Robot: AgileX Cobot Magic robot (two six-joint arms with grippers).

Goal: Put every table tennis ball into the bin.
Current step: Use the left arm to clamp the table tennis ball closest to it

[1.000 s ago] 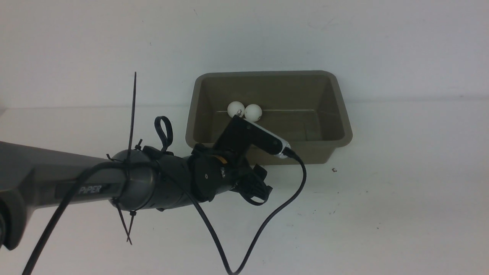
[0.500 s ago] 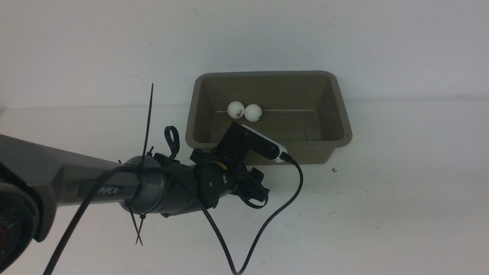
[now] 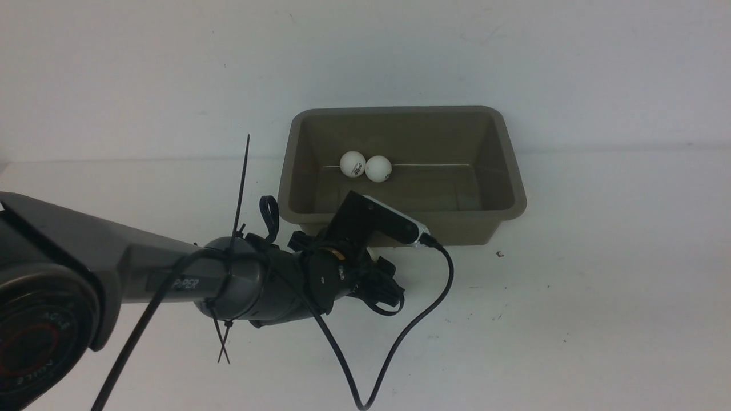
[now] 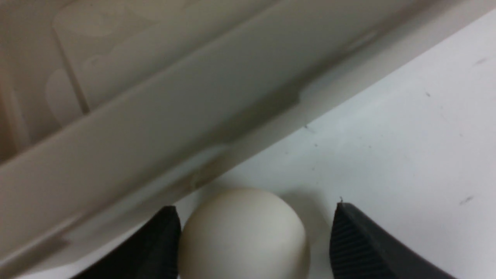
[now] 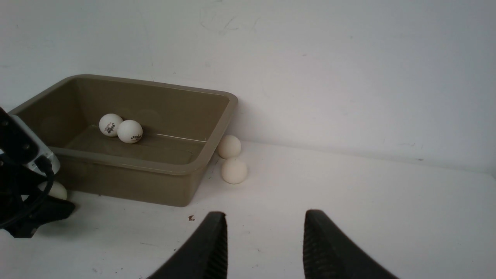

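Table tennis ball (image 4: pixel 244 232) on the white table (image 4: pixel 407 155), between the jaws of the left gripper (image 4: pixel 255 207). Jaws wide, not clamped. One finger (image 4: pixel 162 240) touches or all but touches the ball's side, cannot tell which. Other finger (image 4: pixel 360 240) stands apart from it, bare table and the ball's shadow showing in the gap. Ball rests on the table, outside the bin (image 4: pixel 155 116), whose outer wall runs just ahead of these fingertips

Right gripper (image 5: pixel 265 217): jaws part open, a narrower gap than the left pair. Nothing between them, nothing touched

Bin stands upright on the table, well ahead of the right jaws. Contents: first ball (image 3: pixel 352 164) and second ball (image 3: pixel 378 168), touching each other, lying at the foot of the far wall, each with a small dark printed mark

Outside the bin, ahead of the right jaws: third ball (image 5: pixel 229 147) close against the bin's end wall, fourth ball (image 5: pixel 234 171) just beside it on the table, nearer the jaws
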